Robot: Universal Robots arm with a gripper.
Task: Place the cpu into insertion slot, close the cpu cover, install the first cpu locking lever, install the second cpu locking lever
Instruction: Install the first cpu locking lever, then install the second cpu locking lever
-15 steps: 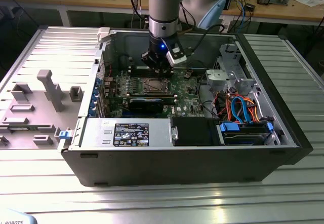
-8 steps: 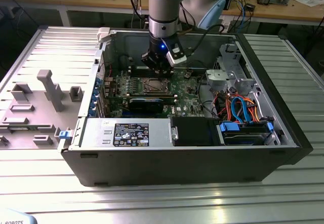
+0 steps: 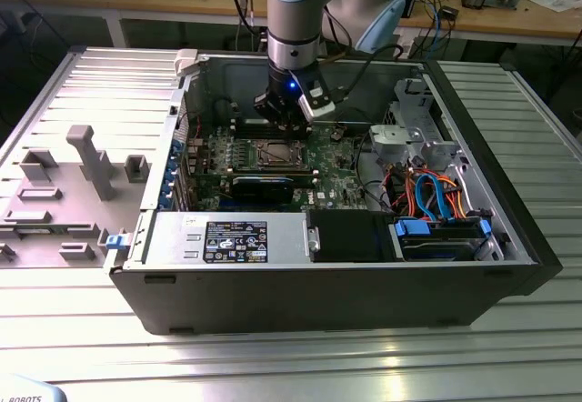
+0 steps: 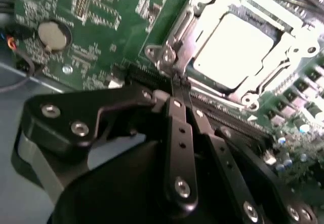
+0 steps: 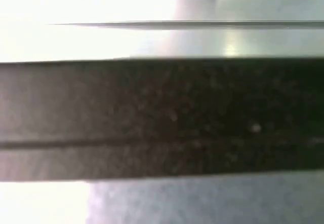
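The cpu (image 4: 233, 44) lies flat in the insertion slot (image 3: 275, 154), its silver top showing through the window of the cpu cover (image 4: 298, 31), which is down over it. A thin metal locking lever (image 4: 164, 56) ends in a hook at the socket's corner. My gripper (image 4: 178, 84) is shut, its black fingers (image 4: 177, 127) together, with the tips right at that lever end. In the exterior view the gripper (image 3: 289, 131) hangs inside the open computer case just behind the socket.
A coin battery (image 4: 53, 35) sits on the green board beside the socket. A long black card (image 3: 264, 184) lies in front of it, and a drive cage with coloured cables (image 3: 436, 193) is at the exterior view's right. A grey fixture tray (image 3: 73, 175) sits left of the case.
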